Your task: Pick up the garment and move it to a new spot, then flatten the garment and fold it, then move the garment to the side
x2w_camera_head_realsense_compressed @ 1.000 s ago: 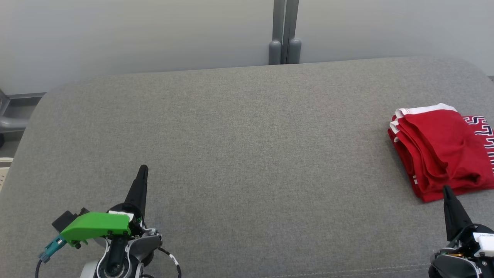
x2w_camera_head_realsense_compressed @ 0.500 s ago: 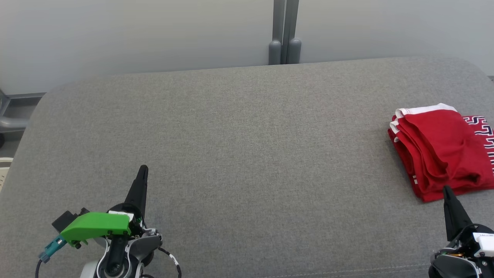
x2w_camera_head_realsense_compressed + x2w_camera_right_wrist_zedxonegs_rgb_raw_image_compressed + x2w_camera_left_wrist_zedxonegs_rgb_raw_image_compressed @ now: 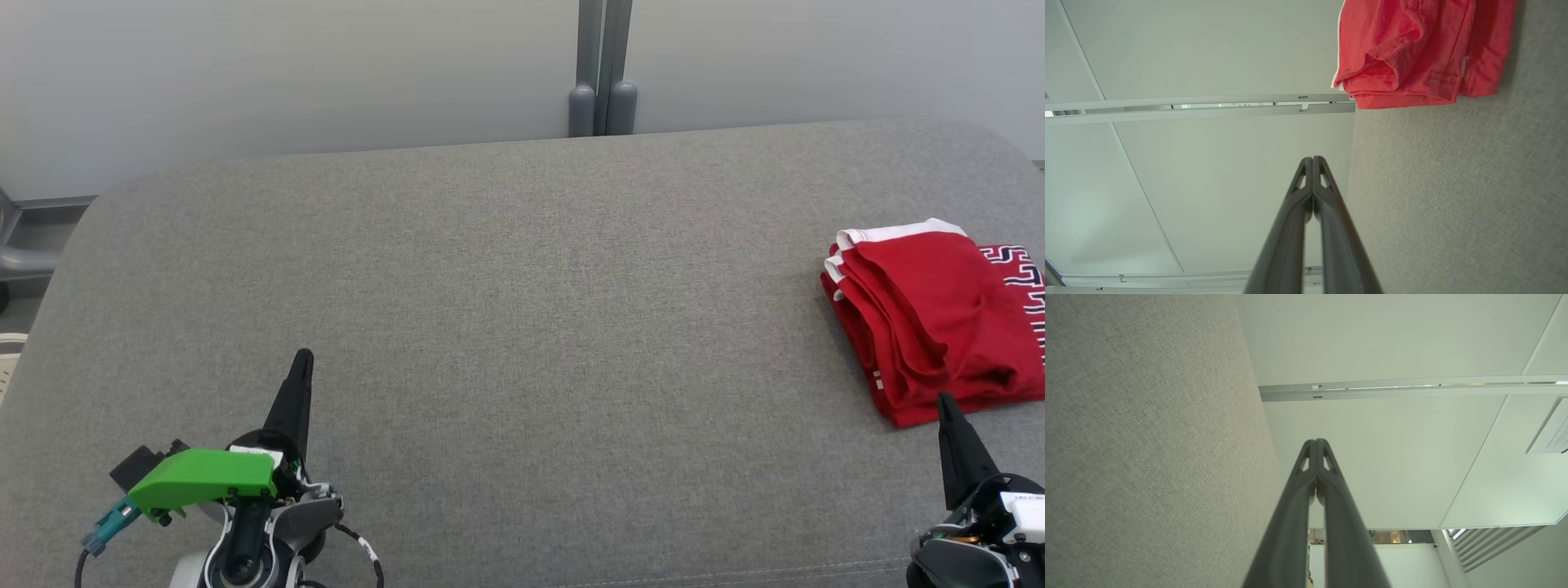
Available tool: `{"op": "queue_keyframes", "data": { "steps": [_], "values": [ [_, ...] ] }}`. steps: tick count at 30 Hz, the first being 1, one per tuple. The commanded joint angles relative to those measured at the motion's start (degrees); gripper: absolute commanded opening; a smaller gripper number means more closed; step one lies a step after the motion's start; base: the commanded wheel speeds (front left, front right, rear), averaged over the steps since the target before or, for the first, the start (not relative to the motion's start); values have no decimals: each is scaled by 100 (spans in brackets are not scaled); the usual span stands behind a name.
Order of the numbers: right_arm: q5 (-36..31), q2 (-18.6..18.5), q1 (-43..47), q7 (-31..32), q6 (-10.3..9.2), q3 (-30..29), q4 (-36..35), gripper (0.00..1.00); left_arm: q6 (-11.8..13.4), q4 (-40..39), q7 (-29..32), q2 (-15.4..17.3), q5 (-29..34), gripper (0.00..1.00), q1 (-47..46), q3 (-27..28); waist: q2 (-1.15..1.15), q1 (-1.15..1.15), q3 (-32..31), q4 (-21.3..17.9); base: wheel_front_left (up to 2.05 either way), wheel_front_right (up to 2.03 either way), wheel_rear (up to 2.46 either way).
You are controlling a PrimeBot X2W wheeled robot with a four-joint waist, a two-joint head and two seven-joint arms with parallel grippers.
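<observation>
The garment (image 3: 939,318) is red with white trim and dark lettering. It lies folded into a thick stack at the right edge of the grey padded surface (image 3: 522,327), running out of the head view. My right gripper (image 3: 945,402) is shut with nothing in it, its tip just below the garment's near edge. In the right wrist view the garment (image 3: 1421,53) lies ahead of the right gripper's (image 3: 1313,158) closed fingers, apart from them. My left gripper (image 3: 303,357) rests at the lower left, far from the garment. Its fingers are pressed together in the left wrist view (image 3: 1315,441), holding nothing.
A pale wall with a grey vertical post (image 3: 602,73) runs behind the padded surface. The surface's rounded left edge (image 3: 57,269) drops toward grey furniture at the far left.
</observation>
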Motion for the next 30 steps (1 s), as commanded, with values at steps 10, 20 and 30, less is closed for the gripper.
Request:
{"op": "queue_keyframes", "data": {
  "steps": [10,20,30],
  "values": [
    [19,-28,56,19,2,-7,-25,0,-28,-4,11,6,-31,0,-58,6,0,0,0,0,0,0,0],
    [19,-28,56,19,2,-7,-25,0,-29,-4,10,6,-31,0,-58,7,0,0,0,0,0,0,0],
    [19,-28,55,19,2,-7,-25,0,-29,-4,10,6,-32,0,-58,7,0,0,0,0,0,0,0]
  ]
}}
